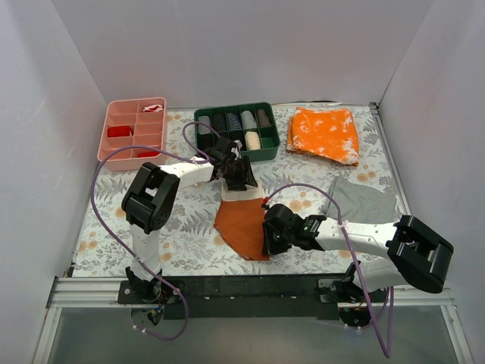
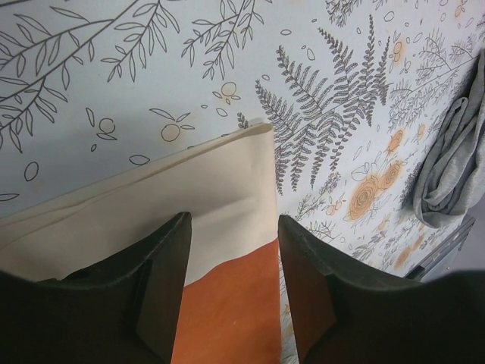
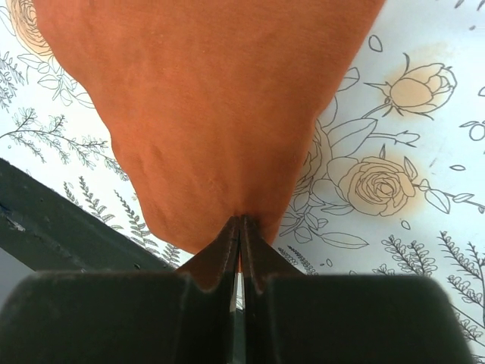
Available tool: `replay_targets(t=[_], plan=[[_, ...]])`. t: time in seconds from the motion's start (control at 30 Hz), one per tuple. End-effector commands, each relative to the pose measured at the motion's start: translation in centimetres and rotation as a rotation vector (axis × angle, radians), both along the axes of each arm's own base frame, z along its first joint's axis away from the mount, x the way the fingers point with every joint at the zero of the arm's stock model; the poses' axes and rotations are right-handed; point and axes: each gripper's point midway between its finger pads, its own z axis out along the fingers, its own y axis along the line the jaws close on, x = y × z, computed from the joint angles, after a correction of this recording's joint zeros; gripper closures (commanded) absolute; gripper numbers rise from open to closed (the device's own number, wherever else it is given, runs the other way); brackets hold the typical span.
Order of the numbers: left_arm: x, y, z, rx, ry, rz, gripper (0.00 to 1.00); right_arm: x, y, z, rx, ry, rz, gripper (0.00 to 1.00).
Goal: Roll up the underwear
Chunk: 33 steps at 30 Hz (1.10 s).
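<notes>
1. Right gripper (image 3: pixel 240 220): fingers pressed together and pinching the near tip of the underwear (image 3: pixel 220 114).
2. Left gripper (image 2: pixel 233 224): fingers roughly half apart and straddling the underwear's pale cream band (image 2: pixel 174 197). The cloth lies flat in the gap and nothing is pinched.
3. Underwear (image 1: pixel 242 224): lies mid-table between the two grippers, with the rust-orange face up and the cream band across its far end.
   - Long axis: far to near, leaning slightly toward the right arm.
   - The wide banded end points away from the arm bases.
   - The narrowed tip points at the table's near edge.
4. Table (image 1: pixel 114 227): covered in a leaf-and-flower print.
5. Grey cloth (image 1: pixel 364 199): crumpled, to the right of the underwear and apart from it.
6. Orange white-speckled cloth (image 1: pixel 324 133): folded, at the far right.
7. Green tray (image 1: pixel 265 154): far centre, holding rolled items in rows.
8. Pink tray (image 1: pixel 138 133): far left, divided into compartments, with red pieces in some.
</notes>
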Motion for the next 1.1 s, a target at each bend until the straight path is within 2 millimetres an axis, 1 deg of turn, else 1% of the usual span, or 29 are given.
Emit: replay_targets(t=[0.0,0.1,0.2,0.27,0.3,0.33,0.37,0.4,0.43,0.47,0.5,0.53,0.57,0.6,0.63,0.7,0.73,0.77,0.8,0.83,0.87,0.9,0.93,0.97,1.0,1.03,1.07], plan=[[1.2,-0.3,1.8,-0.006,-0.052,0.014,0.51,-0.3,-2.0,-0.6,-0.081,-0.001,-0.030,0.91],[1.5,-0.5,2.9,-0.018,-0.078,0.012,0.50,-0.2,-2.1,-0.2,-0.064,-0.018,-0.036,0.90],[1.8,-1.0,4.1,-0.042,-0.100,-0.010,0.49,-0.3,-2.3,0.1,-0.063,-0.026,-0.028,0.90],[1.8,-1.3,4.8,-0.058,-0.109,-0.025,0.47,-0.2,-2.2,0.4,-0.049,-0.039,-0.022,0.87],[2.0,-1.6,5.7,-0.073,-0.124,-0.031,0.47,0.0,-2.0,0.8,-0.027,-0.058,-0.013,0.82],[2.1,-1.7,6.2,-0.080,-0.133,-0.036,0.45,0.1,-1.9,1.2,-0.015,-0.068,-0.011,0.79],[2.2,-1.8,7.0,-0.090,-0.148,-0.040,0.45,0.3,-1.9,1.6,-0.011,-0.082,-0.023,0.72],[2.2,-1.6,7.8,-0.081,-0.162,-0.033,0.44,0.9,-1.8,2.6,0.018,-0.114,-0.042,0.63],[2.5,-1.9,9.1,-0.079,-0.190,-0.032,0.43,1.2,-1.7,3.3,0.038,-0.134,-0.053,0.60],[2.8,-1.7,9.8,-0.066,-0.210,-0.024,0.40,1.5,-1.5,4.0,0.058,-0.155,-0.063,0.57],[2.8,-1.3,10.8,-0.051,-0.224,-0.007,0.39,2.1,-1.4,5.3,0.094,-0.194,-0.088,0.51],[3.0,-1.2,11.8,-0.052,-0.242,0.004,0.37,2.5,-1.2,6.4,0.119,-0.218,-0.100,0.50],[3.1,-0.9,12.3,-0.043,-0.253,0.017,0.37,2.9,-1.1,7.2,0.134,-0.238,-0.114,0.49],[3.3,-0.1,12.5,-0.013,-0.263,0.052,0.35,3.5,-1.3,8.0,0.142,-0.266,-0.136,0.46],[3.3,0.6,13.5,-0.009,-0.283,0.078,0.31,4.1,-1.1,9.1,0.155,-0.285,-0.151,0.46],[2.8,2.4,12.8,0.033,-0.260,0.134,0.24,5.2,-1.4,9.4,0.135,-0.300,-0.179,0.46],[2.6,3.5,13.9,0.022,-0.275,0.159,0.23,5.7,-1.4,9.4,0.122,-0.307,-0.173,0.46],[1.8,4.6,12.4,0.046,-0.243,0.173,0.22,6.6,-1.2,10.1,0.129,-0.308,-0.187,0.46],[1.5,5.5,12.2,0.052,-0.237,0.191,0.20,7.1,-1.1,9.4,0.102,-0.291,-0.185,0.47],[1.4,6.9,11.9,0.062,-0.230,0.218,0.19,7.6,-0.9,9.3,0.091,-0.287,-0.177,0.48],[0.9,7.8,12.7,0.056,-0.244,0.232,0.18,8.8,-0.8,10.0,0.093,-0.302,-0.179,0.48],[-0.3,9.0,11.2,0.083,-0.213,0.239,0.17,9.3,-0.3,9.3,0.080,-0.286,-0.162,0.49],[-0.4,10.2,11.0,0.093,-0.207,0.264,0.16,9.9,-0.2,9.2,0.080,-0.283,-0.162,0.49],[-1.1,11.0,11.8,0.086,-0.222,0.270,0.15,11.2,-0.1,9.8,0.088,-0.293,-0.167,0.49],[-2.3,11.7,10.5,0.103,-0.193,0.270,0.15,11.7,0.4,9.2,0.089,-0.268,-0.149,0.49],[-2.8,12.3,10.4,0.104,-0.189,0.279,0.14,12.4,0.7,9.3,0.098,-0.262,-0.147,0.49],[-3.5,12.5,10.2,0.098,-0.186,0.273,0.14,13.5,0.5,9.4,0.099,-0.257,-0.160,0.48]])
